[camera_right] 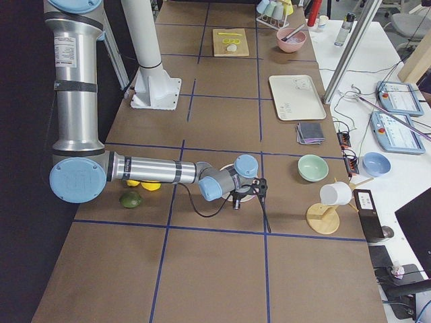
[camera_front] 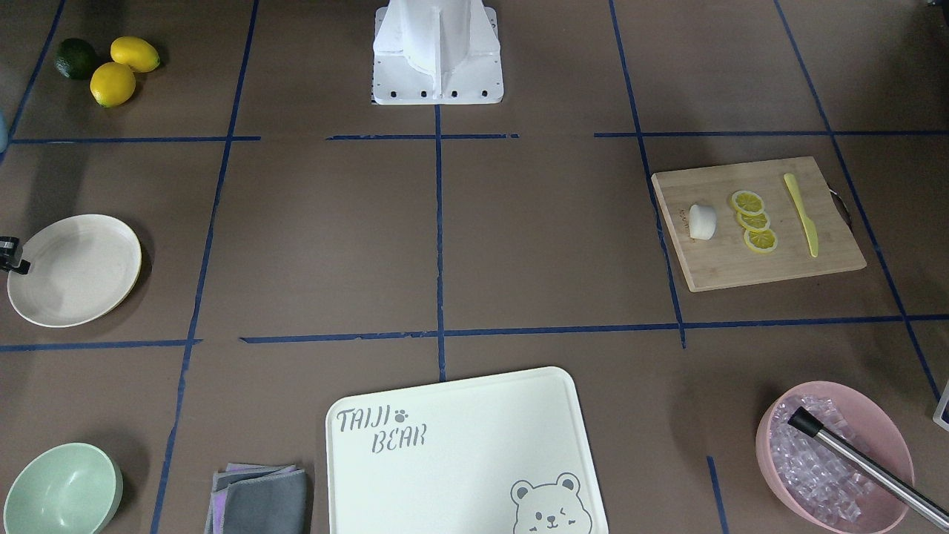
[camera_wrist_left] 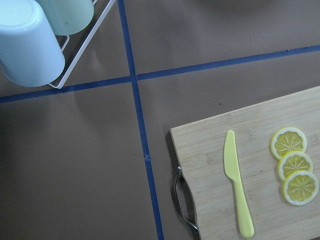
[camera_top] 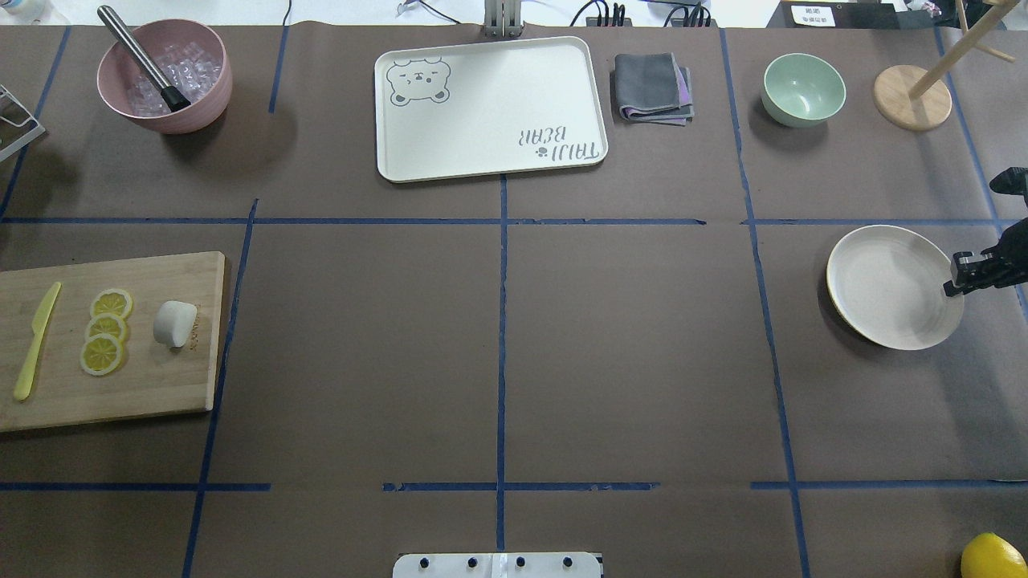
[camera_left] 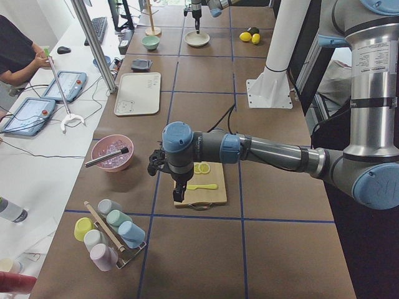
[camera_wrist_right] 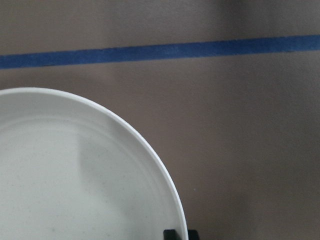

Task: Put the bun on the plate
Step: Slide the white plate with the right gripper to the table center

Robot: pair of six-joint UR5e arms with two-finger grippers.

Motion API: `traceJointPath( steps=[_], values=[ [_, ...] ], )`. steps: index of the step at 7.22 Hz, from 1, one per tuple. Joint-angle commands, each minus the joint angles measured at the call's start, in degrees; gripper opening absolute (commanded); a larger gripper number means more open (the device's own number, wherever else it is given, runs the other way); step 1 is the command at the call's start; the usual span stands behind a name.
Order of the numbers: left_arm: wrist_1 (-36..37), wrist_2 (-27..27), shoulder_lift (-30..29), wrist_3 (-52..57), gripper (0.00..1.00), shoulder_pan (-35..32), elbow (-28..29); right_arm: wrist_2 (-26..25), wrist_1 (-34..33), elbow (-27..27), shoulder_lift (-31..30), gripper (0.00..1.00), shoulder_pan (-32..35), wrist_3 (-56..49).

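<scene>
front-facing view: the bun (camera_front: 702, 222) lies on the wooden cutting board (camera_front: 741, 271) at centre right, just beside three lemon slices (camera_front: 754, 221). a yellow knife (camera_front: 801, 215) lies on their far side. the plate (camera_front: 74, 271) sits at the left edge, well apart from the bun. the right gripper (camera_front: 11, 256) shows only partly, at the plate's rim.

overhead view: we find the bun at centre left and the plate at centre right, with the right gripper over the plate's right rim. we cannot tell whether its fingers are spread or pinching.

exterior left view: the left gripper (camera_left: 179, 192) points down at the board's left end, frame centre. we cannot tell its finger spacing.

left wrist view: board, knife and slices occupy the lower right.

right wrist view: the plate fills the lower left, with dark fingertips (camera_wrist_right: 170, 233) at its rim.
</scene>
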Motion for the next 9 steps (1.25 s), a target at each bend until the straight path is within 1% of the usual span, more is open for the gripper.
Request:
traceJointPath(
  steps=[1, 2, 3, 4, 5, 6, 7, 8, 9],
  values=[
    [-0.2, 0.0, 0.0, 0.0, 1.00, 0.1, 0.0, 4.6, 0.1, 6.0, 0.9, 0.00, 0.6, 4.0],
    [-0.2, 0.0, 0.0, 0.0, 1.00, 0.0, 0.0, 4.6, 0.1, 10.3, 2.3, 0.00, 0.4, 11.5],
    [-0.2, 0.0, 0.0, 0.0, 1.00, 0.0, 0.0, 4.6, 1.2, 13.2, 4.5, 0.00, -1.7, 19.5],
    [-0.2, 0.0, 0.0, 0.0, 1.00, 0.0, 0.0, 4.4, 3.8, 14.2, 7.3, 0.00, -5.5, 27.8],
    [-0.2, -1.1, 0.0, 0.0, 1.00, 0.0, 0.0, 2.7, 4.7, 14.1, 13.3, 0.00, -10.9, 37.7],
    [-0.3, -2.6, -0.2, -0.1, 1.00, 0.0, 0.0, -3.4, 4.6, 13.9, 18.7, 0.00, -17.9, 46.4],
    [-0.3, -2.6, 0.0, -0.1, 1.00, 0.0, 0.0, -11.3, 3.8, 13.1, 23.6, 0.00, -25.2, 52.4],
    [-0.3, -2.6, -0.2, -0.1, 1.00, 0.1, 0.0, -15.8, 2.8, 11.1, 26.7, 0.00, -29.3, 54.7],
    [-0.3, -2.6, -0.2, -0.1, 1.00, 0.1, 0.0, -17.8, 2.7, 8.7, 29.1, 0.00, -31.8, 56.8]
  ],
)
